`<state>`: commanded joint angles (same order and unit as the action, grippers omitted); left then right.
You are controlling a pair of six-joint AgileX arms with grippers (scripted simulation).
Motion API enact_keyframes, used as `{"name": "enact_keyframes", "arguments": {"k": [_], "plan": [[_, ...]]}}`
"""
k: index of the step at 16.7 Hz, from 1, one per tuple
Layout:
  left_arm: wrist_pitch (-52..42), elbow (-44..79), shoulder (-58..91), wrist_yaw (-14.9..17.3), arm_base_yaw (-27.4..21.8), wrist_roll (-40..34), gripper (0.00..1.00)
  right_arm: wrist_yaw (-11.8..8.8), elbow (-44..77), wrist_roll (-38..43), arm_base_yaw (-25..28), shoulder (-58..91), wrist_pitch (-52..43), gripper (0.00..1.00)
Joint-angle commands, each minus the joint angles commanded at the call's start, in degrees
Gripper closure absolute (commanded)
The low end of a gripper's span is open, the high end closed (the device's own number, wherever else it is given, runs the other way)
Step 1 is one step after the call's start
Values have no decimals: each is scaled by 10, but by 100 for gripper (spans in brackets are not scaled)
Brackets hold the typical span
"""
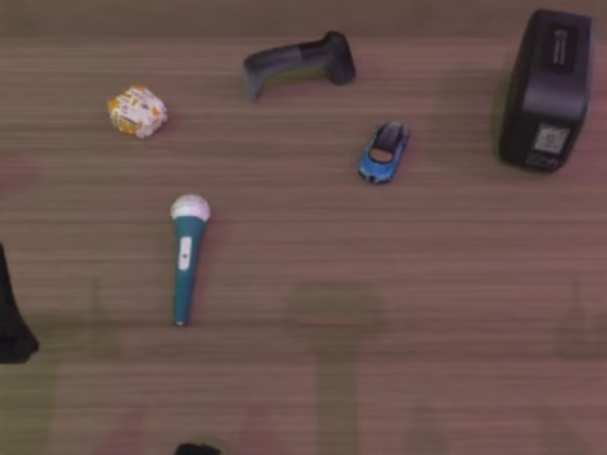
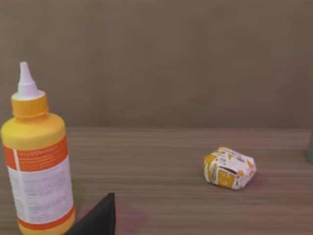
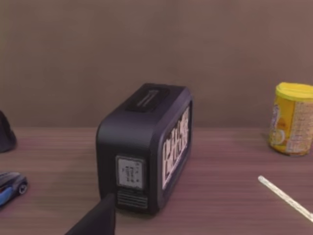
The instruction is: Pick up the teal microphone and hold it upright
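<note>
The teal microphone lies flat on the table left of centre in the top view. Its white head points to the far side and its thin tail to the near side. Nothing touches it, and neither wrist view shows it. My left arm shows only as a dark shape at the table's left edge, left of the microphone's tail. The left wrist view shows one dark finger with a yellow bottle beside it. My right arm is outside the top view. One finger of it shows in front of a black clock.
A dark grey scanner lies at the far middle. An orange-and-white wrapped packet sits far left, a blue toy car right of centre and a black clock far right. A yellow bottle, yellow can and white stick stand off to the sides.
</note>
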<state>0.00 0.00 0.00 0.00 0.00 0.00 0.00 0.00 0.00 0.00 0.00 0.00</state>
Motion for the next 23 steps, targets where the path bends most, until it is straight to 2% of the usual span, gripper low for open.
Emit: {"name": "enact_keyframes", "arguments": {"k": [4,8,23], "plan": [[-13,15,18,0,-6,-4,0,0,0,0,0,0,0,0],[-85,99,127,-3,-37,-28,0,0,0,0,0,0,0,0],[-456,637,909,-16,-212,-197,0,0,0,0,0,0,0,0]]}}
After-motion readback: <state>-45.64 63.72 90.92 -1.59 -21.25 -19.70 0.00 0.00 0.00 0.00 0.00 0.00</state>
